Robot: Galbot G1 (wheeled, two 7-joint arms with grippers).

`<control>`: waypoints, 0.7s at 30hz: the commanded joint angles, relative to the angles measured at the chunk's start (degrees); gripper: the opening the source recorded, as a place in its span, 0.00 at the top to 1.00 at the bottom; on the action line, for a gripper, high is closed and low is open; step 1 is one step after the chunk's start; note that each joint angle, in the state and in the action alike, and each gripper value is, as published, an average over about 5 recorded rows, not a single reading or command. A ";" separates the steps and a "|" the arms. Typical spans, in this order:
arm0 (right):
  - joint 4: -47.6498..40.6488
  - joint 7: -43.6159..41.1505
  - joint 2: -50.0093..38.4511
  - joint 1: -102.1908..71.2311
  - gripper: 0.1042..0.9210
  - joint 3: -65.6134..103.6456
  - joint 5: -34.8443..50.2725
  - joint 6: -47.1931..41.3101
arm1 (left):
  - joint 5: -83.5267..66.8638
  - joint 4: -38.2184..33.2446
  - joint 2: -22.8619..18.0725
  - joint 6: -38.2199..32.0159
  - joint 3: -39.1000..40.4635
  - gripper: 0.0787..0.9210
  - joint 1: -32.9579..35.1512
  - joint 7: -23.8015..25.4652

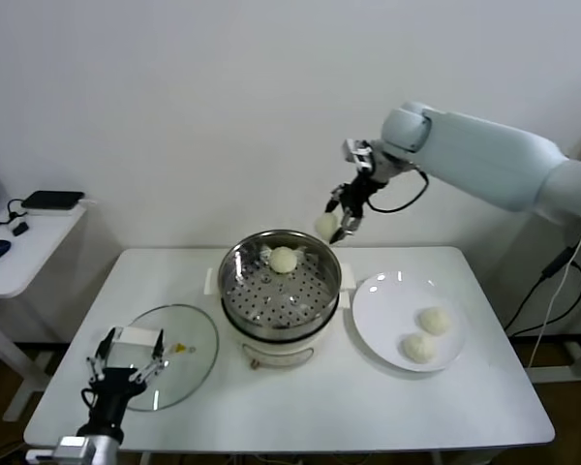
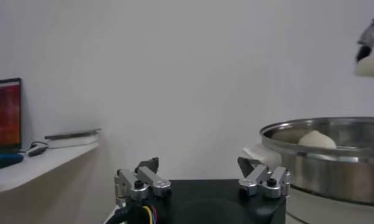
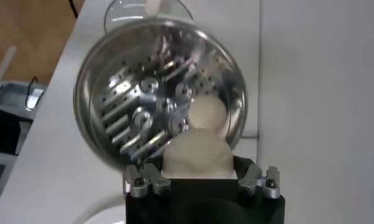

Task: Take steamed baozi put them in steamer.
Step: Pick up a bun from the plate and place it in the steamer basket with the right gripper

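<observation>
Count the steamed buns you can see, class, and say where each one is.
4. One baozi lies in the steamer; one is held in the right tool above its rim; two rest on the white plate.

Four baozi and our steamer

We see one off-white baozi on the perforated floor of the shiny steel steamer, a second baozi held in the air above its far right rim, and two baozi on the white plate just right of it.
</observation>
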 commanded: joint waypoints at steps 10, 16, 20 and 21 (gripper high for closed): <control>-6.96 1.18 16.65 -8.90 0.21 0.91 0.97 -2.12 | -0.24 -1.33 0.58 -0.19 -0.99 0.12 1.21 -0.19; -10.33 1.14 17.87 -12.20 0.21 2.39 -2.02 -1.95 | -0.28 -1.71 0.47 -0.14 -1.06 0.12 1.43 -0.20; -12.60 1.09 18.19 -13.87 0.20 3.65 -4.41 -1.77 | -0.27 -1.54 0.38 -0.27 -1.00 0.12 1.61 -0.22; -12.97 1.10 18.21 -14.24 0.20 3.92 -4.92 -1.74 | -0.27 -1.49 0.36 -0.28 -0.99 0.12 1.63 -0.23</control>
